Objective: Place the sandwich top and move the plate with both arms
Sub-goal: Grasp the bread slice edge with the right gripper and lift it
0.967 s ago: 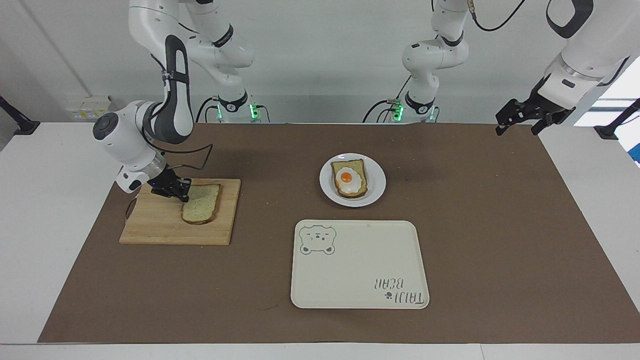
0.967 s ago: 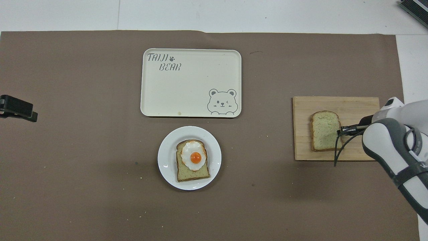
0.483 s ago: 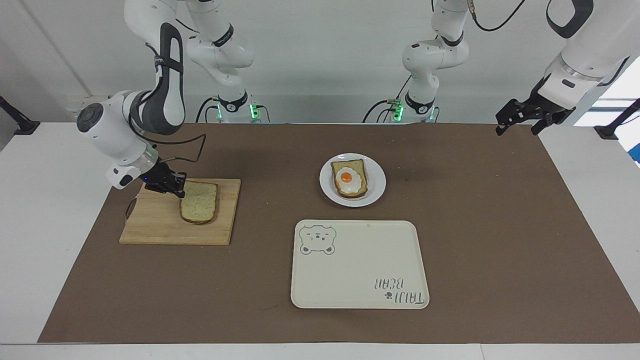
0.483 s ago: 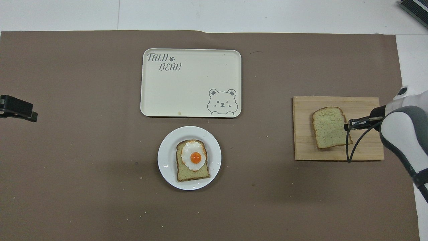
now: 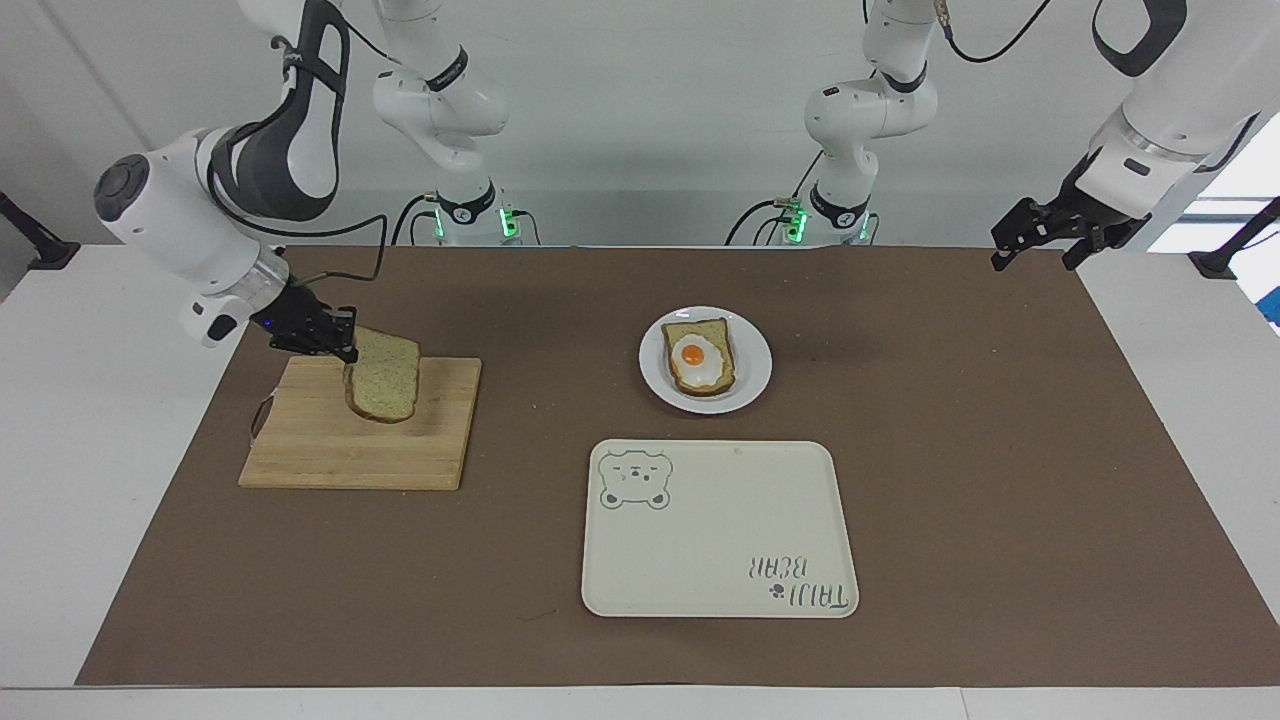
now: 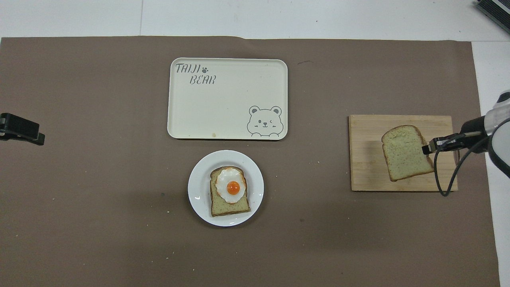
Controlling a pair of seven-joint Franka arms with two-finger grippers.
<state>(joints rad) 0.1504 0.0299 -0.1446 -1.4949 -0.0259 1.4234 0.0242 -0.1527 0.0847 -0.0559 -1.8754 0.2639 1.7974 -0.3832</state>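
Facing view | right gripper [image 5: 345, 352] clamped on plain tan bread slice [image 5: 383, 388], lifted tilted over wooden cutting board [image 5: 330, 455] at right arm's end | left gripper [image 5: 1035, 240] spread wide, holding nothing, waiting over left arm's end | small round white plate [image 5: 752, 372] bearing egg-topped bread [image 5: 700, 360] mid-table | cream bear-print tray [image 5: 720, 560] farther from robots, beside plate

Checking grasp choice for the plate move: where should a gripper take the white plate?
Take the plate at its bare rim, probably from the left arm's end. The egg-topped bread fills the middle, so only the low rim shows; the left gripper waits open off to the side.
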